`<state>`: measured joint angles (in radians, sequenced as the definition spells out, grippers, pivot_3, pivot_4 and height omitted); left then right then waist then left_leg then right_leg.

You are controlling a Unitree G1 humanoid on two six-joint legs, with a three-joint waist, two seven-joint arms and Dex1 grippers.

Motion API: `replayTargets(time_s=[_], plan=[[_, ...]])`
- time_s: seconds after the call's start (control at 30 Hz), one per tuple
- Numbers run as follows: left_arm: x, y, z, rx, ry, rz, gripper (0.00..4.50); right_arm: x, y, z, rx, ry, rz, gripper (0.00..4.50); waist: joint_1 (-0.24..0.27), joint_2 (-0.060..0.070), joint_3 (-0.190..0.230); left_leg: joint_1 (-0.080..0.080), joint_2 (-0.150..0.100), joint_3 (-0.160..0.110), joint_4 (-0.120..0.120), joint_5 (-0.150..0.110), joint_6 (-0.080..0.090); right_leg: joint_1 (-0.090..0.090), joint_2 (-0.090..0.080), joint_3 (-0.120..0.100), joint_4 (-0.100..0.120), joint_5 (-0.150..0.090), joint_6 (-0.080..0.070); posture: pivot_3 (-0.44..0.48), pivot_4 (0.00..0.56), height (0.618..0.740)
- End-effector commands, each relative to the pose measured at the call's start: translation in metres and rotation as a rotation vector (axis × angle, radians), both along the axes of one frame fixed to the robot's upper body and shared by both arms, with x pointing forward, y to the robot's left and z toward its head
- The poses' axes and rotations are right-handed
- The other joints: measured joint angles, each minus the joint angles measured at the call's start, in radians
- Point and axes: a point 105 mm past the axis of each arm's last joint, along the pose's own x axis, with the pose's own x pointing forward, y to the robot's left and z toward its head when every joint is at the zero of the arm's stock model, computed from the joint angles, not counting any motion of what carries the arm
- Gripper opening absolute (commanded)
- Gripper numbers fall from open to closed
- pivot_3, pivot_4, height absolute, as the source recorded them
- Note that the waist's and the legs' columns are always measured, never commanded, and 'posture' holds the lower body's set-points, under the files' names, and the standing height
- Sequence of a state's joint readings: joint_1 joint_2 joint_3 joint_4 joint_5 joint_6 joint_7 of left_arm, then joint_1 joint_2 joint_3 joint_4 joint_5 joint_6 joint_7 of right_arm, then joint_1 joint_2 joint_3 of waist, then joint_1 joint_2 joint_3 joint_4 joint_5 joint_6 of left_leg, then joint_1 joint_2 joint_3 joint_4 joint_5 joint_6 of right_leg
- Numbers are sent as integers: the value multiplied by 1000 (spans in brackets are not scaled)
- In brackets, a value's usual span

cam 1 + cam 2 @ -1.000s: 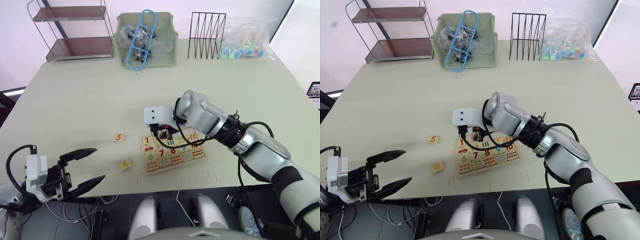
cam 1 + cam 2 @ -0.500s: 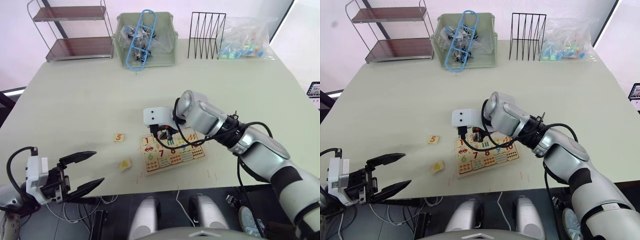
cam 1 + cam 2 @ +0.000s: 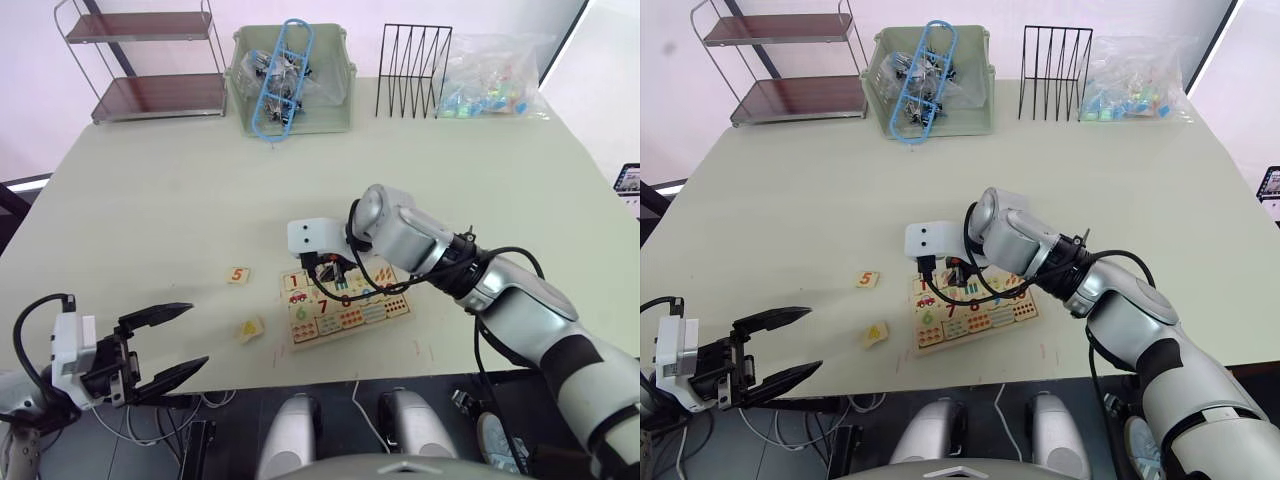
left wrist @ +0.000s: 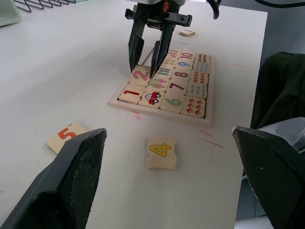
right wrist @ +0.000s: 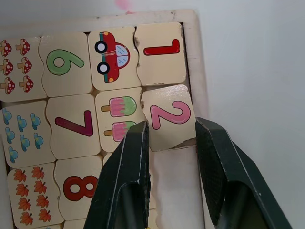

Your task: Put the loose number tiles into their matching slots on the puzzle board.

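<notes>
The puzzle board (image 3: 388, 304) lies near the table's front edge, with most of its picture and numeral pieces seated. My right gripper (image 3: 333, 272) points down over the board's left end. Its fingers (image 5: 136, 157) are shut on the number 2 tile (image 5: 169, 119), which sits slightly askew beside the seated 1 (image 5: 161, 50). Past the 2 tile a bare slot (image 5: 174, 186) shows. Left of the board, the loose 5 tile (image 3: 238, 274) and 4 tile (image 3: 250, 328) lie on the table. Another tile (image 4: 187, 32) lies beyond the board. My left gripper (image 3: 197, 334) hangs open at the front left, over the table top.
Along the back edge stand a metal shelf (image 3: 150, 65), a pale green bin (image 3: 335, 110) holding a blue frame and clutter, a black wire rack (image 3: 413, 70) and a bag of colourful plastic pieces (image 3: 490, 80).
My left gripper sank slightly a second ago and has held still since. The right gripper stays over the board's left end, barely shifted.
</notes>
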<state>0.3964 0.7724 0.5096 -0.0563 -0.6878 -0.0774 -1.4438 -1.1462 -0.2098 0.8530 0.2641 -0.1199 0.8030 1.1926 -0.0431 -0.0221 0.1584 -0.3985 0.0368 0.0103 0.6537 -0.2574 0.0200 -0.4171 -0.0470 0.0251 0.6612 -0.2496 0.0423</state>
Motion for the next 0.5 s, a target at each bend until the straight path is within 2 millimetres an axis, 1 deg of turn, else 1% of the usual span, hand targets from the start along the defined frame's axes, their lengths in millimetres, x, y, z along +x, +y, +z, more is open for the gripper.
replayTargets(time_s=[0.03,0.37,0.43,0.5], plan=[[-2,6,6,18,-36,18,4500,1,4,5,18,-16,11,833,0,0,0,0,0,0,0,0,0,0,0,0,0,0,0,0,150,740],[-3,6,5,20,-36,18,4500,2,4,4,17,-17,15,833,-1,1,0,0,0,0,0,0,0,0,0,0,0,-2,-3,0,150,740],[-2,6,5,20,-36,16,4500,2,3,3,14,-19,19,1869,-1,1,0,0,0,0,0,0,0,0,0,0,0,-2,-3,0,150,740],[-2,6,4,19,-36,13,4500,2,2,2,11,-21,21,2689,-1,1,1,0,0,0,0,0,0,0,0,0,0,-2,-3,0,150,740]])
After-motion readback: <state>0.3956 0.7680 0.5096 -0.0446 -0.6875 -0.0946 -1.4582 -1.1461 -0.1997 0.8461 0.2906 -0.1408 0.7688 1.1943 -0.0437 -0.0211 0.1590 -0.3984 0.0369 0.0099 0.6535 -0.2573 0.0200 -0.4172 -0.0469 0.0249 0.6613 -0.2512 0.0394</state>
